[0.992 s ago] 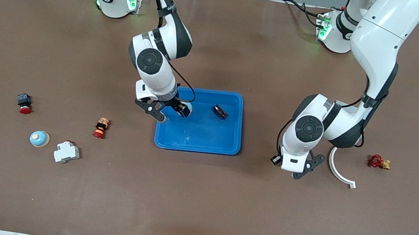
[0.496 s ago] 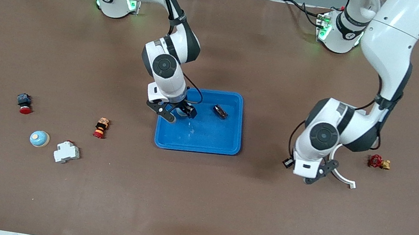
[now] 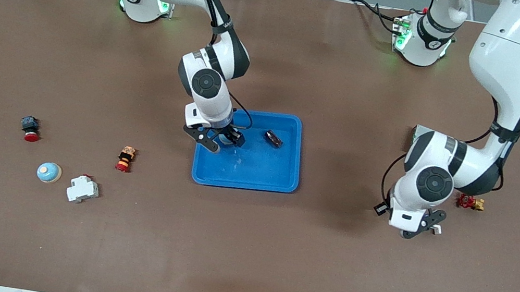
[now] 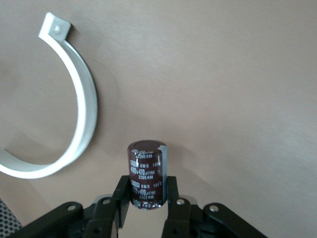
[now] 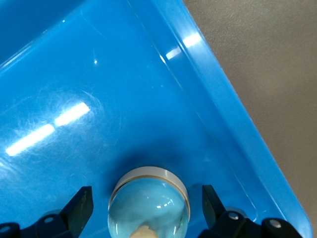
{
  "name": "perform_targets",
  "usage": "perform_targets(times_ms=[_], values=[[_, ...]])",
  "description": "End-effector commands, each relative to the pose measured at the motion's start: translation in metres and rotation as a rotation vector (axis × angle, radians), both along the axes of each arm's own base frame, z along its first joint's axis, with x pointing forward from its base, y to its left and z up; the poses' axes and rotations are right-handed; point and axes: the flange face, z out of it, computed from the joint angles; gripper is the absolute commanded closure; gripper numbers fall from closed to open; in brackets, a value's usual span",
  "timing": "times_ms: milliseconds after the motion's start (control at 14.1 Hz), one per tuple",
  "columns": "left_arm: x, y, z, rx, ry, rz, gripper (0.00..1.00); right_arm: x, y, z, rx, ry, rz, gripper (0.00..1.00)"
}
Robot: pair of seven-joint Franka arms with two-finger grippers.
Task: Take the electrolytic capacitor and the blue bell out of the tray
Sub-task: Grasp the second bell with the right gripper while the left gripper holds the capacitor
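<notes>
Left gripper (image 4: 146, 210), capacitor (image 4: 146, 174) shifted outward

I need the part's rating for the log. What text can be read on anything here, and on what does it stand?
"KMS", then "400V 470µF" and "220E4M" below it: white print on the brown capacitor that the left gripper holds.
The capacitor's brand mark and some small print: too blurred to read.
Nothing else carries readable text.

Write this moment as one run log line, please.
right gripper: fingers open around bell in blue tray | left gripper: shut on capacitor over table
</notes>
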Motion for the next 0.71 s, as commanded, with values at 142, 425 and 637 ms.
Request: perform_targets(times_ms=[142,425,637], values=[[-0.003,0.006,-0.004,0.011,0.013,-0.013,0.67,-0.003,0.005,0.002,-0.009,-0.014,-0.019,1.00],[0.001,0.004,0.032,0.019,0.005,-0.004,0.00,0.007,0.004,0.013,0.000,-0.017,-0.025,1.00],[0.000,-0.031,0.041,-0.002,0.002,-0.026,0.00,0.038,-0.005,0.047,-0.024,0.056,-0.041,1.00]])
